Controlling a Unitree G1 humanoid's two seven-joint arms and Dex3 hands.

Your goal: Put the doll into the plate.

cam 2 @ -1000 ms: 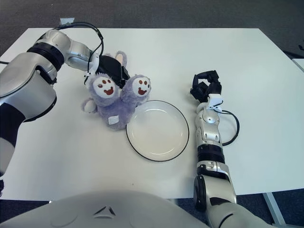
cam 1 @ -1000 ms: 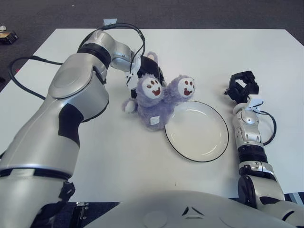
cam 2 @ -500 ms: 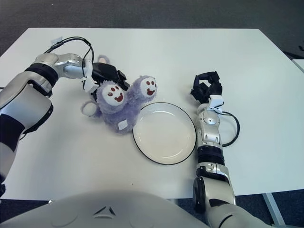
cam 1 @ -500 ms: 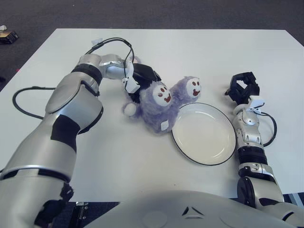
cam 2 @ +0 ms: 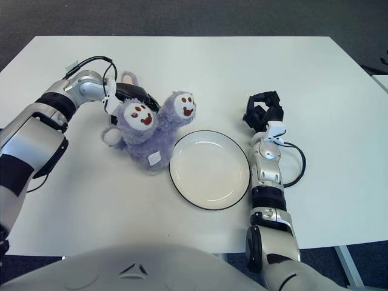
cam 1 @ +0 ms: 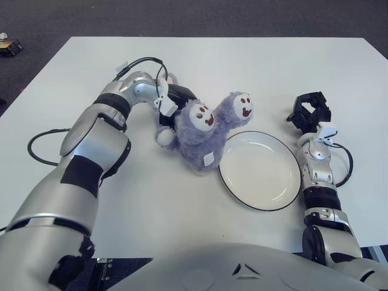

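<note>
A purple plush doll (cam 1: 197, 133) with white paw faces sits on the white table, just left of a white plate (cam 1: 260, 171) with a dark rim. One of its feet reaches beyond the plate's far-left rim. My left hand (cam 1: 179, 97) is behind the doll, its black fingers closed on the doll's back and ear. My right hand (cam 1: 309, 109) rests on the table to the right of the plate, apart from it, fingers curled and empty.
The white table (cam 1: 242, 66) extends well beyond the objects. Black cables (cam 1: 36, 148) run along my left arm. Dark carpet lies beyond the table's far edge.
My left hand has drawn back slightly to the left, and the doll has shifted a little. The right hand has not moved.
</note>
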